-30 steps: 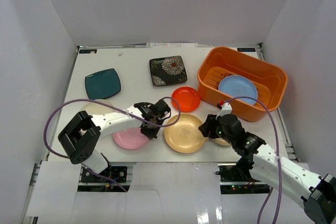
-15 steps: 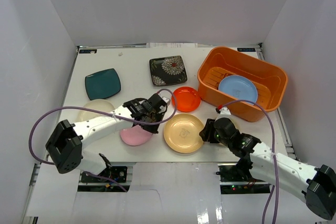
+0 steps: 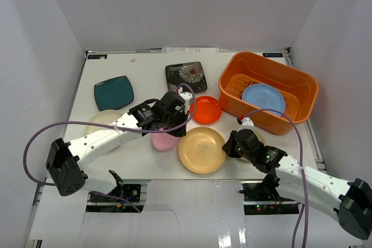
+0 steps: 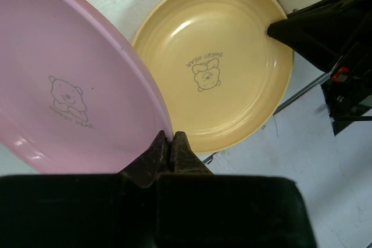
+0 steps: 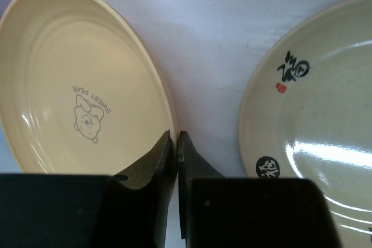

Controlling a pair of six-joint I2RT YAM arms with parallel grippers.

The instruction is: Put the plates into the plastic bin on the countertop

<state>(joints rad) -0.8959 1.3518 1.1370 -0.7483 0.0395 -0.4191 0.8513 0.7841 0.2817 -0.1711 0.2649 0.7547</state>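
Observation:
My left gripper [image 3: 173, 125] is shut on the rim of the pink plate [image 3: 165, 141] and holds it tilted above the countertop [image 3: 145, 71]; in the left wrist view the gripper [image 4: 170, 141] pinches the pink plate [image 4: 70, 91]. My right gripper [image 3: 228, 145] is shut on the right rim of the tan-yellow plate [image 3: 201, 149], also seen in the right wrist view [image 5: 176, 139] on that plate [image 5: 75, 85]. The orange bin [image 3: 290, 79] at the back right holds the light blue plate [image 3: 263, 98]. A beige plate [image 5: 314, 143] lies just right of my right gripper.
The red-orange plate [image 3: 206, 109] lies left of the bin. The black flowered plate [image 3: 186, 78] and teal plate [image 3: 114, 93] lie at the back. A cream plate [image 3: 97, 121] shows partly under my left arm. White walls enclose the counter.
My left gripper has lifted the pink plate off the counter and carried it right and back, tilting it. My right gripper has closed on the tan-yellow plate's rim.

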